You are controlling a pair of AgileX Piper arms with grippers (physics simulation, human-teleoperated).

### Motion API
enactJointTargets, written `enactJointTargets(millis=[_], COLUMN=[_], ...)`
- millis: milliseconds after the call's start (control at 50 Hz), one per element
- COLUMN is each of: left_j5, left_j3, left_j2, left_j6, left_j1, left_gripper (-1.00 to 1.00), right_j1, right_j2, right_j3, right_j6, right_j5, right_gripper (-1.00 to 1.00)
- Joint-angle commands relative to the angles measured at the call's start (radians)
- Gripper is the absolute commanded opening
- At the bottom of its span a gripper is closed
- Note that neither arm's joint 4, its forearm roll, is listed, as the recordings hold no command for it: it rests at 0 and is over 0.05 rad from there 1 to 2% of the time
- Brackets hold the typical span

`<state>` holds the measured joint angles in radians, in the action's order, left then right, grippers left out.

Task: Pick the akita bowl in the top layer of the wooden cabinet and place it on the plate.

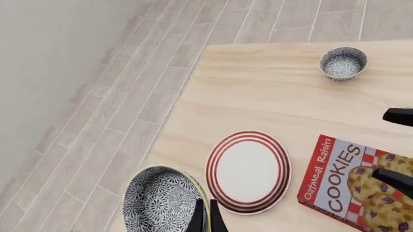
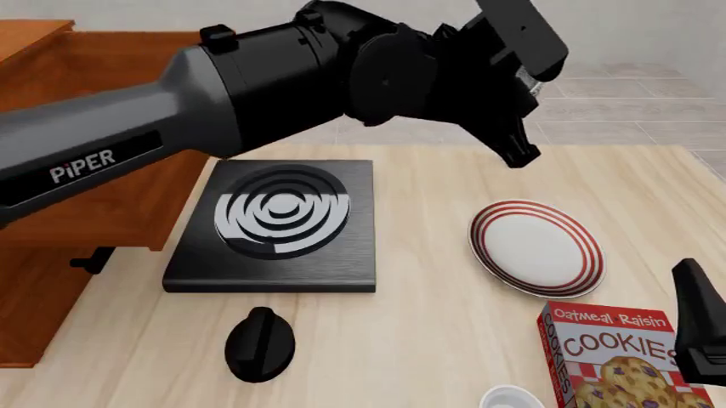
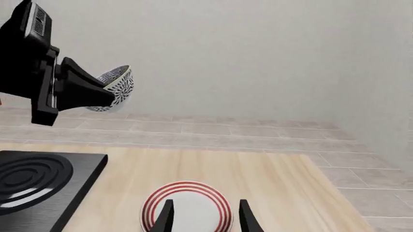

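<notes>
My left gripper [image 1: 206, 213] is shut on the rim of the akita bowl [image 1: 161, 200], a speckled black-and-white bowl. I hold it high in the air, tilted, near the table's far edge. In the right wrist view the akita bowl [image 3: 117, 88] hangs in the left gripper [image 3: 90, 87], above and left of the plate [image 3: 187, 210]. The red-ringed white plate [image 2: 535, 246] lies bare on the table. The left arm hides most of the bowl in the front view. My right gripper [image 3: 205, 220] stands open and empty, low, near the plate. The wooden cabinet [image 2: 80, 170] stands at the left.
A black square stove [image 2: 278, 223] lies left of the plate, with a black knob-like object [image 2: 261, 342] in front of it. A red cookies box [image 2: 618, 357] lies near the front right, and a small bowl [image 1: 343, 63] rests beside it. The left arm spans the front view.
</notes>
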<state>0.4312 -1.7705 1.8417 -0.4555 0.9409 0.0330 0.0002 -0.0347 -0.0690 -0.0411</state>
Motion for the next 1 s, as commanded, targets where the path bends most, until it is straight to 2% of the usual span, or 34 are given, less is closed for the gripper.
enactJointTargets(millis=[20,160,320,400,1000], left_j5=[0.055,0.09,0.094,0.131,0.165], left_j3=[-0.081,-0.125,-0.131,-0.18,-0.255], left_j2=[0.043,0.078,0.097,0.139,0.26], left_j6=[0.047,0.081,0.094,0.132,0.191], left_j1=[0.008,-0.004,-0.004,-0.001,0.012], left_gripper=[-1.0,-1.0,-1.0,-1.0,-1.0], right_j1=[0.003,0.001,0.0,0.0,0.002], right_j2=[0.0,0.0,0.0,0.0,0.0], right_j3=[-0.001,-0.001,0.0,0.0,0.001], right_j6=[0.002,0.001,0.0,0.0,0.003], right_j5=[0.0,0.0,-0.001,-0.001,-0.001], right_gripper=[1.0,1.0,1.0,1.0,1.0])
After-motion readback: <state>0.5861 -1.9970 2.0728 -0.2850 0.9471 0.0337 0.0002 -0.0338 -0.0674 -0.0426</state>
